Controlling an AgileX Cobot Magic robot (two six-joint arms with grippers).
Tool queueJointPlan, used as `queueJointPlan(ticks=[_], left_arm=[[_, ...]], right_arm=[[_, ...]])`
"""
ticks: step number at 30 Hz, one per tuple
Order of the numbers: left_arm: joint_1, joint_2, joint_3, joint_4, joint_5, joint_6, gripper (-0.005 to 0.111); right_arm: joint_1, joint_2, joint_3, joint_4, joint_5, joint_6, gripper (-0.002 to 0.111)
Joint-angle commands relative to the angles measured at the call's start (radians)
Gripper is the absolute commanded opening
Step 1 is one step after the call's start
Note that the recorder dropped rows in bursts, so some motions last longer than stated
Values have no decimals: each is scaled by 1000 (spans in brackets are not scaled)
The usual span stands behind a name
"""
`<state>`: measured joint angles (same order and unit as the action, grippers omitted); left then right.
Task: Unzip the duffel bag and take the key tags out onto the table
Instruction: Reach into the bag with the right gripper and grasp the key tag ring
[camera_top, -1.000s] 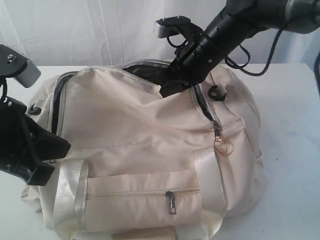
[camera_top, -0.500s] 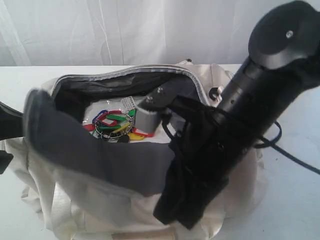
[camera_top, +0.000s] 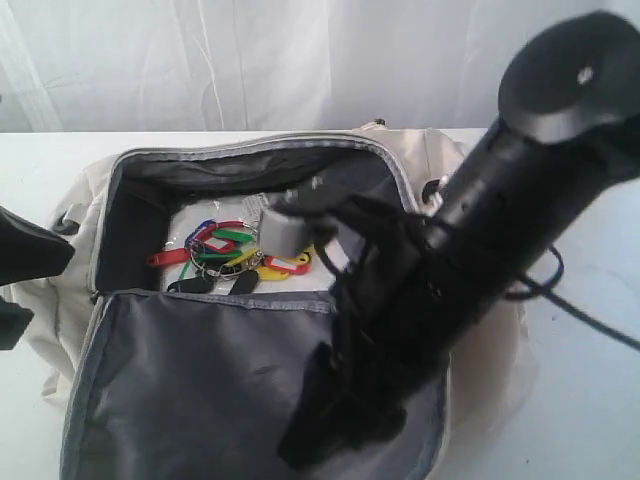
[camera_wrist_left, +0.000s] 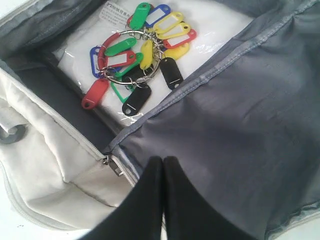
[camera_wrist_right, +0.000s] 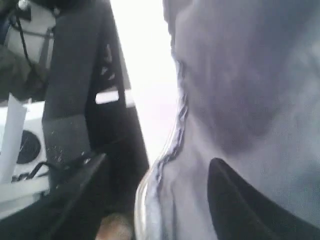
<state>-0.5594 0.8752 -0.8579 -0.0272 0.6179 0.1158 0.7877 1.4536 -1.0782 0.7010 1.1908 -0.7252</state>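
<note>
I am finding nothing I can read: the white label (camera_wrist_left: 116, 9) inside the duffel bag (camera_wrist_left: 55, 165) is carrying print too fine, and the key tags (camera_wrist_left: 142, 52) are showing no legible writing.

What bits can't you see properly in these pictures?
1. Right gripper: a dark blur in the exterior view, and the right wrist view is blurred too, so open or shut is unclear.
2. Right side of the duffel bag inside: hidden by the right arm in the exterior view.
3. Print on the white label beside the key tags: too small in the left wrist view.
</note>
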Motion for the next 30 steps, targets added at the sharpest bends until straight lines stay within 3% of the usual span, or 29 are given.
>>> queueJointPlan(ticks=[1, 3, 7, 14, 20, 25, 30], left_arm=[[-1, -7, 18, -2, -11, -15, 0], [-1, -7, 19, 0, -11, -15, 0], [-1, -7, 19, 81, 26, -59, 0], [-1, -62, 17, 472, 81, -459, 0], [-1, -78, 19, 492, 79, -482, 0], [-1, -78, 19, 479, 66, -482, 0], [-1, -78, 19, 471, 62, -482, 0]], right_arm=[[3, -12, -142, 13, -338, -79, 56], [15, 16, -144, 11, -560, -173, 56], [47, 110, -147, 5, -683, -171, 56], [123, 352, -237, -54, -772, -171, 56], [135, 507, -363, -104, -804, -122, 59], [135, 575, -405, -339, -856, 114, 60], [135, 620, -417, -571, -785, 300, 60]])
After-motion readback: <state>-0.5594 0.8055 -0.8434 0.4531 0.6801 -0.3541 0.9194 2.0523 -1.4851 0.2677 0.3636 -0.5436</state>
